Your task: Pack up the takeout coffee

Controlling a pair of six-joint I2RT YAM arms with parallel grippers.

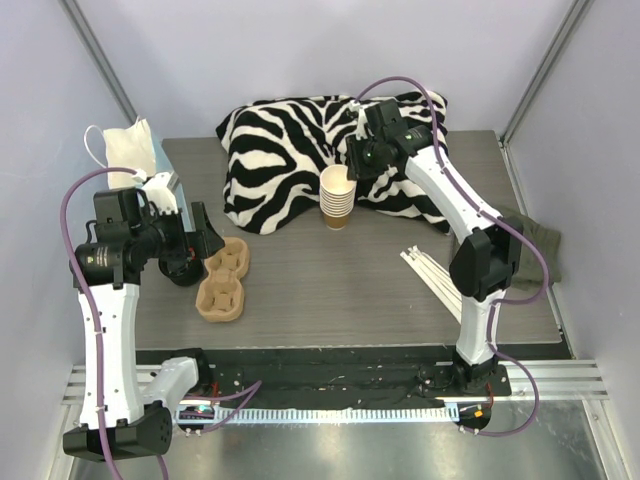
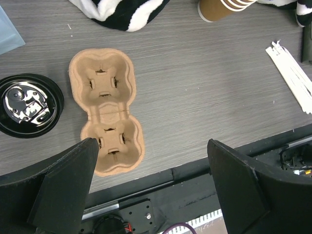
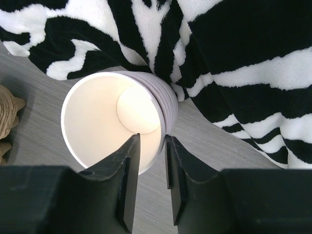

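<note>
**Left arm** [image 1: 105, 310]: rises from its base at the near-left corner and bends over the left edge of the surface, wrist pointing down. Left gripper [image 2: 151, 141]: fingers wide apart, holding nothing, hanging above the near end of the pulp cup carrier [image 2: 107, 112].

**Right arm** [image 1: 450, 200]: base at the near edge toward the right, stretched far toward the middle of the far edge. Right gripper [image 3: 152, 141]: fingers drawn close together astride the right rim of the top cup in the stack of lidless paper cups [image 1: 338, 197], one finger inside and one outside. Whether they press the wall cannot be told.

**Surface** [image 1: 350, 290]: grey wood-grain board between pale lilac walls, with a black mounting rail [image 1: 350, 385] along the near edge.
- Zebra-striped blanket [image 1: 290, 150]: heaped along the far edge, with the cup stack just in front of it.
- Carrier: two-pocket, near the left edge, both pockets empty.
- Black round lid [image 2: 29, 105]: just left of the carrier, no cup visible under it.
- White straws [image 1: 425, 268]: bundled toward the right edge.
- White cloth [image 1: 125, 148]: far-left corner.
- Dark green cloth [image 1: 535, 240]: at the right edge.

**Takeout coffee**: a cup wearing its lid cannot be made out in any view.
</note>
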